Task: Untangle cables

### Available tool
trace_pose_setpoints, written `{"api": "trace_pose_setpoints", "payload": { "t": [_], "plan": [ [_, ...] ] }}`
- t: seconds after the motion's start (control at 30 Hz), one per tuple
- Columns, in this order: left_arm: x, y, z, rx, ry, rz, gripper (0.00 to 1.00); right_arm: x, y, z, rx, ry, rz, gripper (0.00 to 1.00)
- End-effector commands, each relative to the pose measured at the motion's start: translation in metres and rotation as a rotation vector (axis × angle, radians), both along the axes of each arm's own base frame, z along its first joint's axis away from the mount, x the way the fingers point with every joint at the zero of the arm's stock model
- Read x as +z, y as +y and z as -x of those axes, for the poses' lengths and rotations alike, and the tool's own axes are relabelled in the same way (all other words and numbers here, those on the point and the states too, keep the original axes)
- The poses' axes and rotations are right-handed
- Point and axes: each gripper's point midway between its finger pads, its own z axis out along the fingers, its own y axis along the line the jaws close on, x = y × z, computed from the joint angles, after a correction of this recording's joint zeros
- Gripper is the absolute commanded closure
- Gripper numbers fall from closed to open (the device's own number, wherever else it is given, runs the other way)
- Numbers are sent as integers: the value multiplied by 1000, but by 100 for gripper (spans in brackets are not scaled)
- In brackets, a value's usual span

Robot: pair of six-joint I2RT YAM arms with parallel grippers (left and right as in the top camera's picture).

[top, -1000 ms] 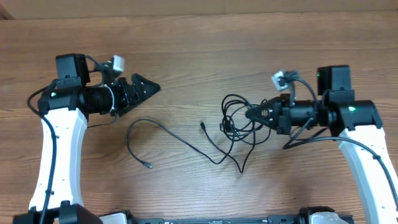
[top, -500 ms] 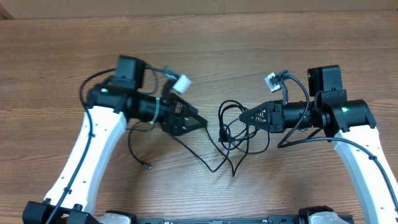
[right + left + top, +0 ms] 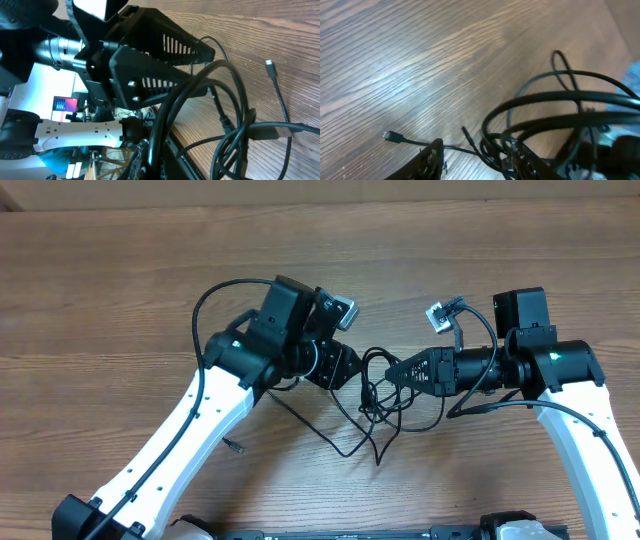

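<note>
- Left gripper straddles the cables mid-table, jaws apart, nothing visibly pinched.
- My right gripper is clamped on the far side of the same cables.
- Step, I judge: securing a second hold; next, close, then draw apart gently.
- No container in sight.

The cables hung tangled above the desk just right of centre, between the left gripper and the right gripper. One strand trailed left toward the front edge.
</note>
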Motion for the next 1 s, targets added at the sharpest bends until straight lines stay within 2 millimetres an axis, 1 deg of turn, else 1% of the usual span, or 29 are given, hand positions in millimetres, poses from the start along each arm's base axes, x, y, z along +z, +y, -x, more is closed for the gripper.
{"api": "trace_pose_setpoints", "payload": {
  "t": [0.0,0.17,0.4,0.63,0.73,0.87,0.97],
  "plan": [
    [4,0,-7,83,-4,-22,56,7,3,2,15,-2,-29,96],
    [7,-7,1,44,23,20,57,3,1,1,4,0,-4,96],
    [12,-15,11,-4,59,69,59,-11,-6,-7,-69,53,86,96],
    [13,-21,17,-42,57,78,60,-11,-6,-8,-70,52,82,96],
    [10,-25,21,-51,45,59,60,-3,-2,-4,-46,58,34,96],
    [0,-25,18,-19,12,-16,66,4,2,0,-25,66,-10,96],
    [-6,-21,13,24,-5,-61,73,4,2,1,-23,70,-13,96]
  ]
}}
